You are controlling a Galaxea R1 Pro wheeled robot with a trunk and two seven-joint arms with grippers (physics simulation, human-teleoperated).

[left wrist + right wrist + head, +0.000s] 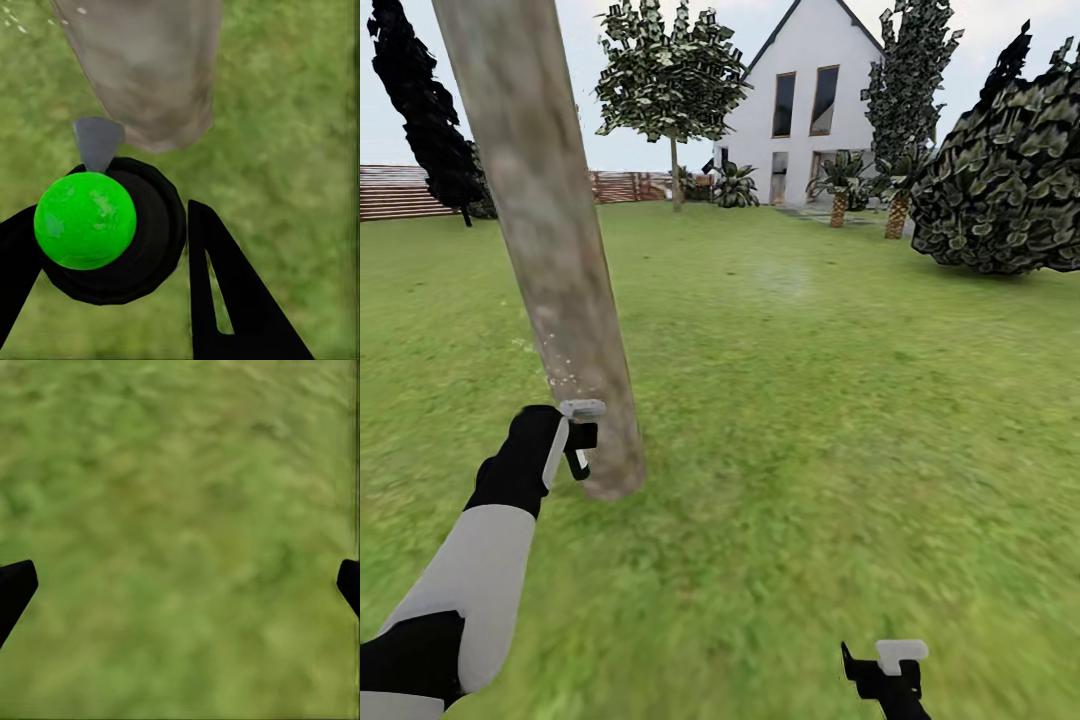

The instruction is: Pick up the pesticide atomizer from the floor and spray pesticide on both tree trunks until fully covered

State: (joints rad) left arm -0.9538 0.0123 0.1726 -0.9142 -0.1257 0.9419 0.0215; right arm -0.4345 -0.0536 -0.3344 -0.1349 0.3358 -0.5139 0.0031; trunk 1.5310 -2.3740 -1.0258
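At the lower left of the head view the left hand (572, 440) grips the sprayer (105, 229), seemingly light, rigid and best held around its body, beside the tree trunk (550, 240), while the right hand (888, 668) hangs open over grass (810, 400).

Mottled grey-beige trunk (550, 250), seemingly green-capped atomizer (86, 220).

A white house (805, 110) with tall dark windows stands far back. Two small palms (840, 190) grow before it. A big leafy bush (1005, 175) sits at right; a black cypress (425, 110) at left.
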